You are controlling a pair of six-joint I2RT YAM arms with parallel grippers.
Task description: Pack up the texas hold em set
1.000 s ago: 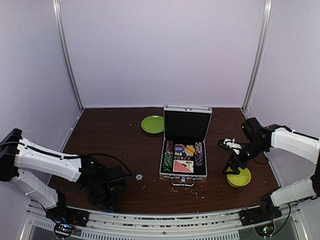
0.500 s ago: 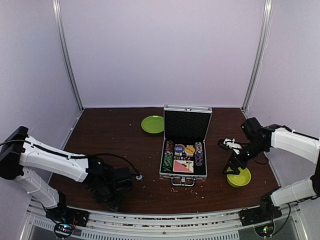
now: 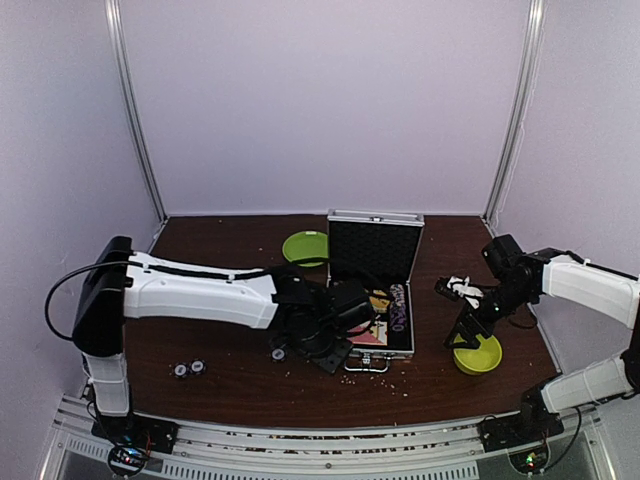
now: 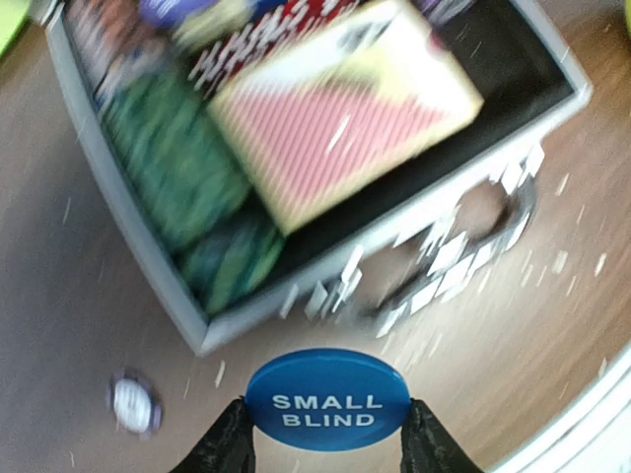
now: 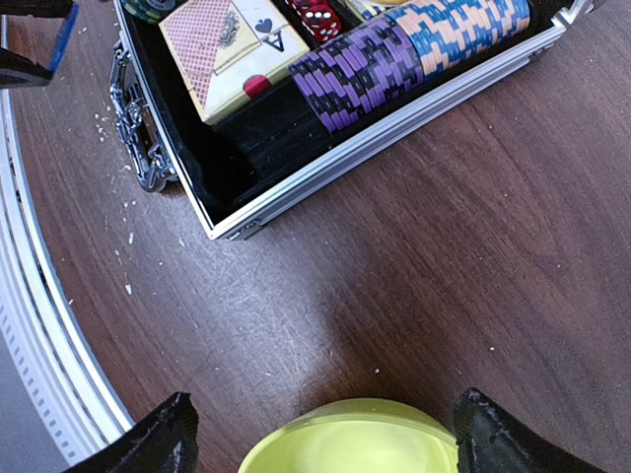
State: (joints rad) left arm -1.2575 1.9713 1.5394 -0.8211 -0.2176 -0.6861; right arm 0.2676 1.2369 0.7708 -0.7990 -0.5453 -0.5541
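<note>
The texas hold em set is an open silver case [image 3: 372,352] [image 4: 148,266] [image 5: 394,133], black-lined, lid upright. In it lie green chips [image 4: 173,163], a pink-backed card deck [image 4: 335,128] [image 5: 232,44], purple chips [image 5: 350,79], blue-and-orange chips [image 5: 463,30] and red dice [image 5: 315,15]. My left gripper [image 3: 330,345] [image 4: 326,422] hovers by the case's front left corner, shut on a blue "SMALL BLIND" disc [image 4: 327,399]. My right gripper [image 3: 465,322] [image 5: 320,439] stands open over the rim of the yellow-green bowl [image 3: 478,356] [image 5: 350,439], right of the case, with nothing between its fingers.
A flat green plate [image 3: 303,247] lies behind the case on the left. One small round disc [image 3: 278,352] [image 4: 131,402] lies just left of the case, and two more small pieces [image 3: 188,369] lie at the near left. White crumbs speckle the table by the case handle [image 4: 463,251].
My left arm swung from the near left of the table across to the case's front left corner, uncovering two small pieces there. The right arm has not moved.
</note>
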